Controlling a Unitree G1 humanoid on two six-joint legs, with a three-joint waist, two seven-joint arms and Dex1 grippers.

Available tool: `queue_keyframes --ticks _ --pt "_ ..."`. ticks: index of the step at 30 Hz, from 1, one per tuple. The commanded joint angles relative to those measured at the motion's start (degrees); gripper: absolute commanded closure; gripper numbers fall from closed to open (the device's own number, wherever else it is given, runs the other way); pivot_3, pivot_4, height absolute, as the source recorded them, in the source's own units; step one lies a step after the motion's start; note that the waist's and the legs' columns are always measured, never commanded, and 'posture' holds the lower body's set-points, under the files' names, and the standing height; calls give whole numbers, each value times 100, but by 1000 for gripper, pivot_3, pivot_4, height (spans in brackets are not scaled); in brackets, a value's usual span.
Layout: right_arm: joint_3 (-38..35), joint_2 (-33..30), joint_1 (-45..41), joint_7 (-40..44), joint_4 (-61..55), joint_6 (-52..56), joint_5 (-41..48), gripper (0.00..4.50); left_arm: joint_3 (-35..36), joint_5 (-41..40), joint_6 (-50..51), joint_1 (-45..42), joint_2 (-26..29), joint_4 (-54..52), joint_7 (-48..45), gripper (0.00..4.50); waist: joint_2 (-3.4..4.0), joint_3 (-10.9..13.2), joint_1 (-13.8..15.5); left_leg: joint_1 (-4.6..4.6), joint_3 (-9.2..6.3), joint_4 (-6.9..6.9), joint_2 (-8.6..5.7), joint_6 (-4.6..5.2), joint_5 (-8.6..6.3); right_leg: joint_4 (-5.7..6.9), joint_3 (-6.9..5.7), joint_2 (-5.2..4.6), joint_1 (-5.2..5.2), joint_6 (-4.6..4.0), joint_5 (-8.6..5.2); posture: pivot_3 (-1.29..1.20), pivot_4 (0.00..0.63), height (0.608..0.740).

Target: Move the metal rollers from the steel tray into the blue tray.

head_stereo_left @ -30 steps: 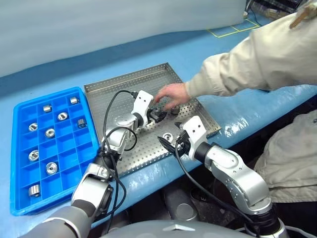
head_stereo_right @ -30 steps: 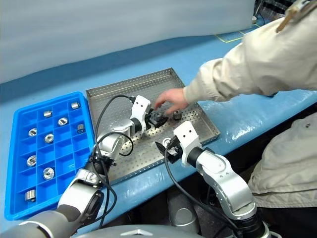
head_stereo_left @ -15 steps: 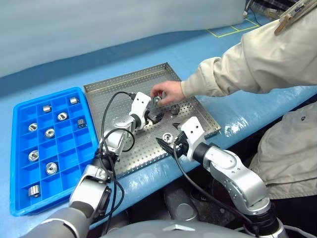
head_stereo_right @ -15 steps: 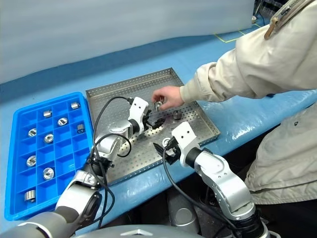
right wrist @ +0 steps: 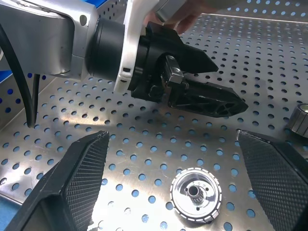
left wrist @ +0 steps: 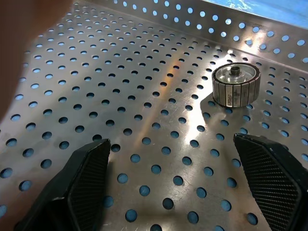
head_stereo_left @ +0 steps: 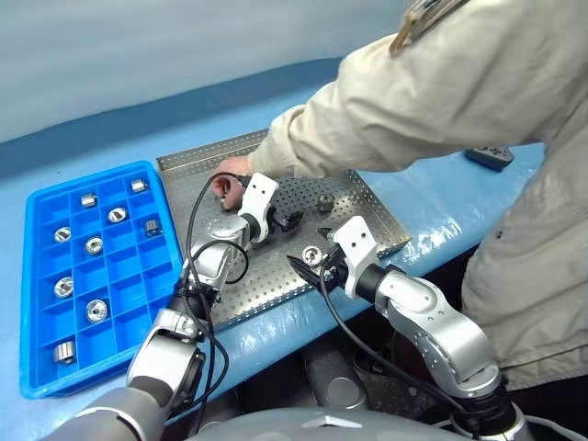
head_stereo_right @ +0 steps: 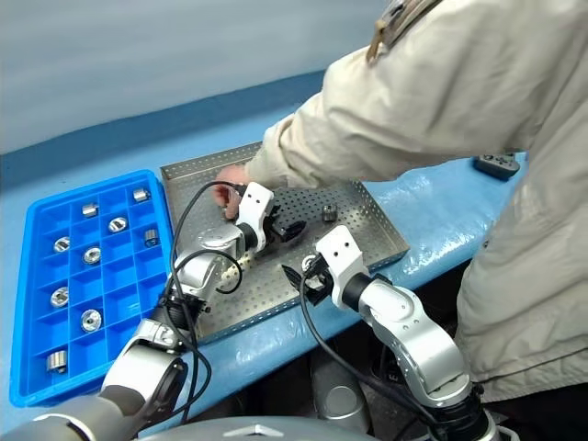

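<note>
right gripper (right wrist: 171, 168), jaws apart and empty, hangs directly over a flat-lying roller (right wrist: 196, 194) near the steel tray (head_stereo_left: 276, 276) front rim; this arm is nearer. left gripper (left wrist: 178, 173), also apart, faces an upright roller (left wrist: 236, 84) ahead. a person's hand (head_stereo_left: 230, 179) reaches in beyond.

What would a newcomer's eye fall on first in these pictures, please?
Probably the person's sleeve stretched across the steel tray, the hand reaching down at its far left beside the left gripper. Next, the bright blue tray on the left, with metal rollers already in several cells. Both the left gripper and the right gripper hang open over the steel tray.
</note>
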Motion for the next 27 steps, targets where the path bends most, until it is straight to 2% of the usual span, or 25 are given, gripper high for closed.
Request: queue_keyframes --ticks 1,15,20,27 --pt "-19 22 -84 35 -81 -117 5 0 -68 49 -6 -2 29 -351 -48 35 0 0 2 0 0 0 0 0 0 0 0 0 0 0 0 -305 150 740" --pt "-5 36 -81 32 -55 -126 1 0 -15 109 -65 -16 131 -579 63 35 0 0 1 0 1 0 0 0 0 1 1 0 0 0 0 -303 150 740" --pt "33 50 -82 43 -36 -126 7 0 513 396 -367 -38 282 -605 1014 35 0 0 2 1 2 1 0 0 0 1 3 0 -4 2 2 -288 150 740" --pt "126 86 -178 117 66 -160 3 0 836 632 -548 21 323 -428 1727 35 0 0 94 10 -1 4 -4 0 0 2 2 -4 -5 6 5 -267 150 740"
